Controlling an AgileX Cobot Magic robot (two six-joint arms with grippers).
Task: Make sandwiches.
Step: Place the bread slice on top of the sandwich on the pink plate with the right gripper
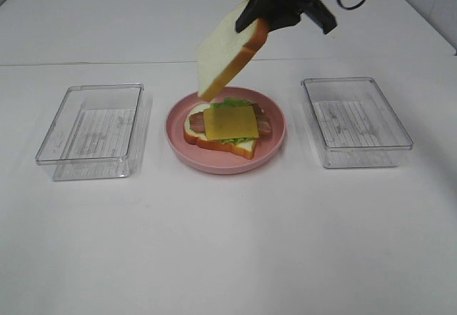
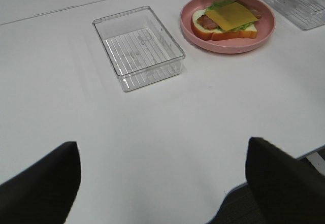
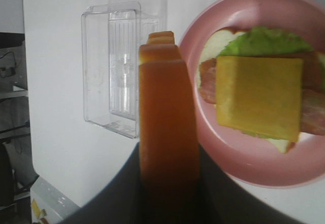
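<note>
Exterior high view shows the right pincer (image 1: 258,23) squeezing the top bread slice (image 1: 227,52) above the pink plate (image 1: 275,146). The stack (image 1: 230,126) there ends in cheese. Next, lower the slice flat onto it. The left pincer (image 2: 162,181) waits wide open.

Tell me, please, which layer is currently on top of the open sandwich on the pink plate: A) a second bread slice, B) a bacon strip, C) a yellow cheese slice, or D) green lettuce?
C: the yellow cheese slice lies uppermost on the stack on the pink plate, while the top bread slice is in the right gripper, held above the plate.
</note>
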